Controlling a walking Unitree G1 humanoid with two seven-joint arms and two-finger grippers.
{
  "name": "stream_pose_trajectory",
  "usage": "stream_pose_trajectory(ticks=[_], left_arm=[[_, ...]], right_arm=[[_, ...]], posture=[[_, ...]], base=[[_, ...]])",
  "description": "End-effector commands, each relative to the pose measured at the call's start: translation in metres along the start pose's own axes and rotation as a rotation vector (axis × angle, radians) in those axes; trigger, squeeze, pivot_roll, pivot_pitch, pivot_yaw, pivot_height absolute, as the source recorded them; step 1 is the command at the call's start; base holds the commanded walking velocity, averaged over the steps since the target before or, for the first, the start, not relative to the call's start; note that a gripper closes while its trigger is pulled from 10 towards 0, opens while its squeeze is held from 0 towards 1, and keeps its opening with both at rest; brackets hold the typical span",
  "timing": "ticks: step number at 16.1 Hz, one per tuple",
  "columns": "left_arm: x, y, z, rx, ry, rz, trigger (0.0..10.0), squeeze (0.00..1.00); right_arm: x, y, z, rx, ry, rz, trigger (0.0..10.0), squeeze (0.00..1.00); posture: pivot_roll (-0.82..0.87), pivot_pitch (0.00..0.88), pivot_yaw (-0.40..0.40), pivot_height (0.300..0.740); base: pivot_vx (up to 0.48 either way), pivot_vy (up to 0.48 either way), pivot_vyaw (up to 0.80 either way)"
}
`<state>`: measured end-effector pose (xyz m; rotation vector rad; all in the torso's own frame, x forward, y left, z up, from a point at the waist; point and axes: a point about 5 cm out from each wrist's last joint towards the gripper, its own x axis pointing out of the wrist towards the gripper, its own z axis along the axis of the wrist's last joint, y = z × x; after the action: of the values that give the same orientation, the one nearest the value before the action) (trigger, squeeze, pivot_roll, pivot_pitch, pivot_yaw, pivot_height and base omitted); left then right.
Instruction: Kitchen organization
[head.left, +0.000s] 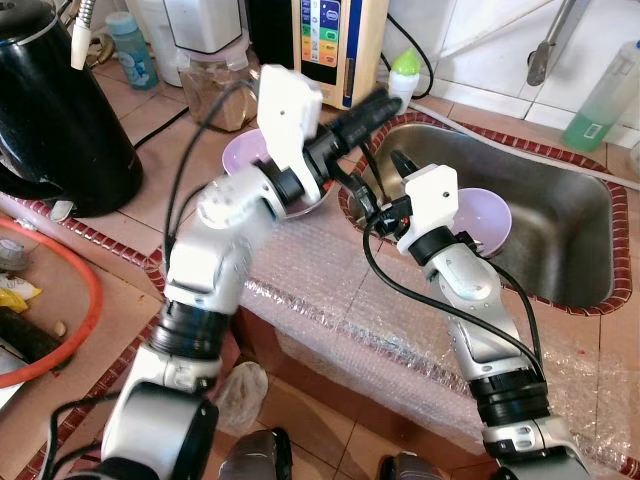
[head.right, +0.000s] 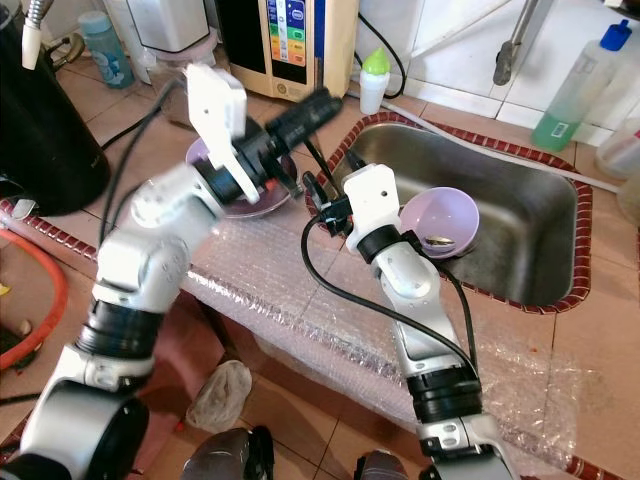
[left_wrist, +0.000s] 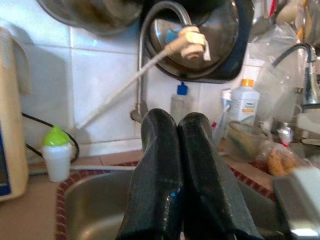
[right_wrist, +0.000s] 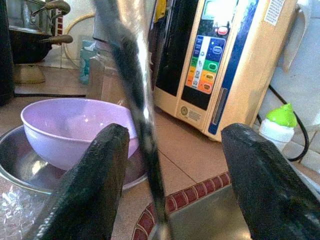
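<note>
Held left gripper (head.left: 385, 103) fingers pressed shut on a thin metal utensil, over sink (head.left: 560, 290) edge. Right gripper (right_wrist: 170, 165) fingers spread wide. Purple bowl (head.right: 440, 222) lay in sink: judged light, rigid, slippery; take rim.

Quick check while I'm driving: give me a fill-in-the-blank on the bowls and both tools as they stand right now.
1. The left tool has its two black fingers pressed ____.
2. The right tool has its fingers spread ____.
3. One purple bowl lies inside the steel ____.
4. The other purple bowl sits in a metal dish on the ____.

Missing words: together; open; sink; counter
</note>
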<state>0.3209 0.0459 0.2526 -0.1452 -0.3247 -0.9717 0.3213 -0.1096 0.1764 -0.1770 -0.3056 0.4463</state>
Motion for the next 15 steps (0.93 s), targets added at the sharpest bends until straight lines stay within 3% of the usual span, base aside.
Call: stream_pose_trajectory(ticks=[1, 10, 15], left_arm=[[0.001, -0.005, 0.002, 0.021, 0.004, -0.022, 0.0, 0.00], [-0.005, -0.003, -0.012, 0.077, 0.059, -0.015, 0.0, 0.00], [-0.007, -0.004, -0.015, 0.109, 0.075, -0.020, 0.0, 0.00]], right_arm=[[0.002, -0.002, 0.001, 0.007, -0.005, 0.005, 0.0, 0.00], [-0.001, -0.026, -0.004, 0.055, 0.044, -0.005, 0.0, 0.00], [0.004, -0.024, -0.004, 0.072, 0.056, 0.017, 0.0, 0.00]], posture=[[-0.04, 0.041, 0.056, 0.740], [-0.05, 0.046, 0.056, 0.740], [-0.05, 0.044, 0.052, 0.740]], base=[[0.000, 0.000, 0.00], [0.000, 0.000, 0.00], [0.000, 0.000, 0.00]])
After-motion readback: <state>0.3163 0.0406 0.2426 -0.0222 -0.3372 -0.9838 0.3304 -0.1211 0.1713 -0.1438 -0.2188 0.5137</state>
